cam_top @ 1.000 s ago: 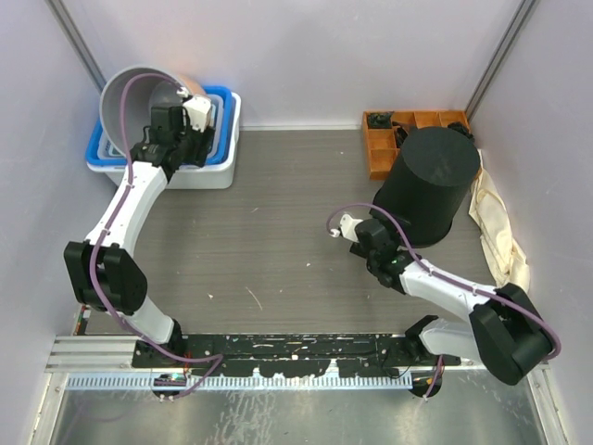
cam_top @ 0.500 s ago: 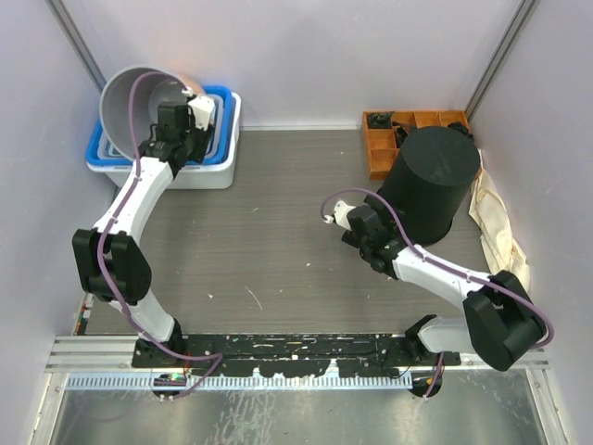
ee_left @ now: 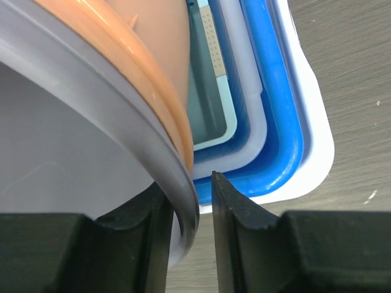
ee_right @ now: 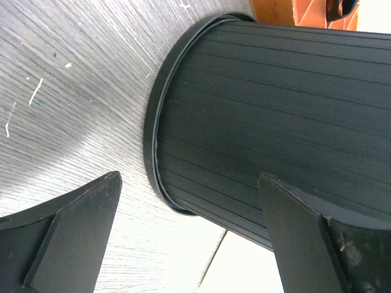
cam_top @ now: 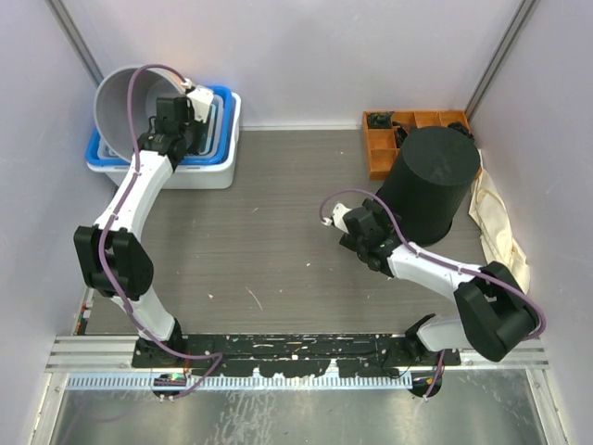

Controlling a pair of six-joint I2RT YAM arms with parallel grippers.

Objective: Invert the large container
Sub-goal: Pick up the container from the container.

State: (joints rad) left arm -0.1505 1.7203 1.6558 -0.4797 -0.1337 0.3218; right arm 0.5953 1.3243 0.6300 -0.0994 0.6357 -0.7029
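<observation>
Grey plastic tub [cam_top: 130,107] — the left gripper [ee_left: 189,210] is pinching its rim, probably for tipping; the right gripper [ee_right: 183,207] is gaping beside the black ribbed bin [ee_right: 275,116].

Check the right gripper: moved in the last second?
Yes. The right gripper has shifted only slightly, alongside the unmoved black container.

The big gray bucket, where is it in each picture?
Top view: gray bucket at upper left, tipped over the blue bin.
Left wrist view: its gray rim sits between the left gripper fingers.
Right wrist view: not in it.
Shared landmark: the blue bin.
</observation>
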